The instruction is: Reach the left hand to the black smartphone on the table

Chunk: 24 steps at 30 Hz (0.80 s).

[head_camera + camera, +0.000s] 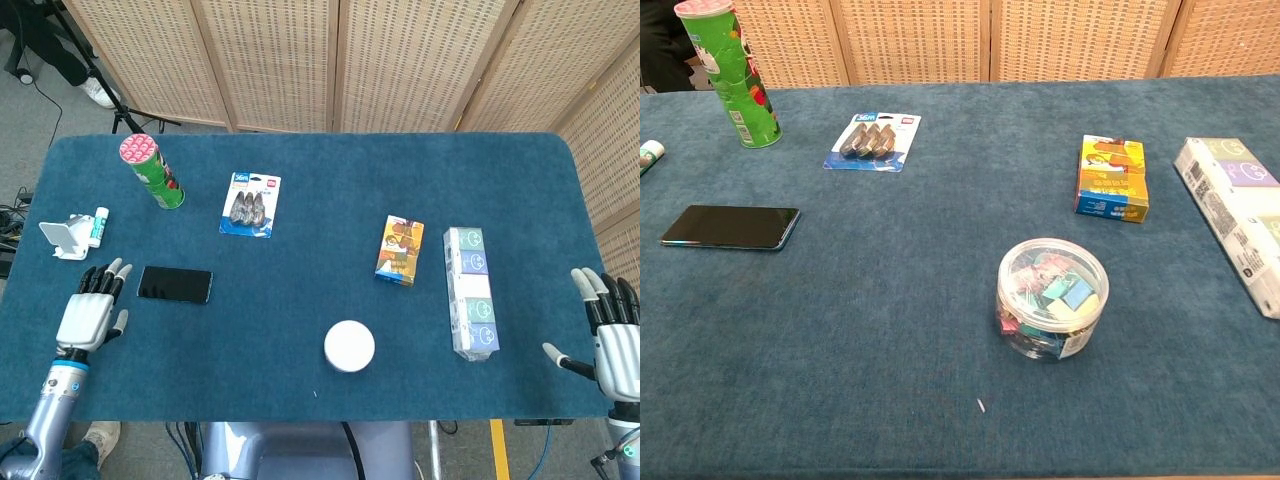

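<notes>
The black smartphone (175, 285) lies flat on the blue table at the left; the chest view shows the smartphone (730, 227) too. My left hand (90, 312) hovers over the table just left of and slightly nearer than the phone, fingers spread, holding nothing, its fingertips (118, 268) a short gap from the phone's left end. My right hand (612, 340) hangs off the table's right edge, fingers spread and empty. Neither hand appears in the chest view.
A green snack can (152, 172), a blister pack (250, 205), a white stand (62, 238) and a glue stick (97, 227) sit behind the phone. A round clip tub (349, 346), a colourful box (400, 250) and a long white box (470, 292) lie to the right.
</notes>
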Each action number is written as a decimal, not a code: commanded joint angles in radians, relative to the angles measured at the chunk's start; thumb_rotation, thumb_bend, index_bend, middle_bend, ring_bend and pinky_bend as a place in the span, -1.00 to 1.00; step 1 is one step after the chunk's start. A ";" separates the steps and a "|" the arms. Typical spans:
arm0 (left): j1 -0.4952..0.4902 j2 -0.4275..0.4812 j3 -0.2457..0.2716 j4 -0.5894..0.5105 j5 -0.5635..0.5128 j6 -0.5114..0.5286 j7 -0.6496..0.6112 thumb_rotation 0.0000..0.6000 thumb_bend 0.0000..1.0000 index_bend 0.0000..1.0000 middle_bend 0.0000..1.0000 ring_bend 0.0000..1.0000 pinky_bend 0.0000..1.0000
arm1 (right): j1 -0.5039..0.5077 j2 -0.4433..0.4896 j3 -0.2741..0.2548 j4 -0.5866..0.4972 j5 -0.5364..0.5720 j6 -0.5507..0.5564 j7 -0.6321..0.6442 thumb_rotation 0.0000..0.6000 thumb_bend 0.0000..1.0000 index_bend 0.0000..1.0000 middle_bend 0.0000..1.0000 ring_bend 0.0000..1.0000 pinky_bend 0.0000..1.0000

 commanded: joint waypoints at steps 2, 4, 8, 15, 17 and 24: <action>-0.041 -0.051 -0.017 0.031 -0.023 -0.059 0.032 1.00 -0.06 -1.00 -1.00 -1.00 -1.00 | 0.000 0.004 0.004 0.001 0.008 -0.003 0.011 1.00 -1.00 -0.95 -1.00 -1.00 -1.00; -0.048 -0.060 -0.020 0.037 -0.032 -0.071 0.045 1.00 -0.06 -1.00 -1.00 -1.00 -1.00 | 0.001 0.006 0.006 0.001 0.011 -0.005 0.017 1.00 -1.00 -0.95 -1.00 -1.00 -1.00; -0.067 -0.071 -0.030 0.048 -0.060 -0.112 0.062 1.00 -0.05 -1.00 -1.00 -1.00 -1.00 | 0.001 0.009 0.007 0.001 0.013 -0.007 0.026 1.00 -1.00 -0.95 -1.00 -1.00 -1.00; -0.105 -0.093 -0.048 0.065 -0.088 -0.159 0.086 1.00 -0.05 -1.00 -1.00 -1.00 -1.00 | 0.000 0.011 0.008 0.000 0.014 -0.005 0.029 1.00 -1.00 -0.95 -1.00 -1.00 -1.00; -0.109 -0.099 -0.045 0.064 -0.093 -0.171 0.082 1.00 -0.06 -1.00 -1.00 -1.00 -1.00 | -0.001 0.012 0.009 0.000 0.015 -0.005 0.030 1.00 -1.00 -0.95 -1.00 -1.00 -1.00; -0.121 -0.134 -0.042 0.107 -0.096 -0.184 0.068 1.00 -0.07 -1.00 -1.00 -1.00 -1.00 | 0.000 0.012 0.009 0.001 0.017 -0.009 0.030 1.00 -1.00 -0.95 -1.00 -1.00 -1.00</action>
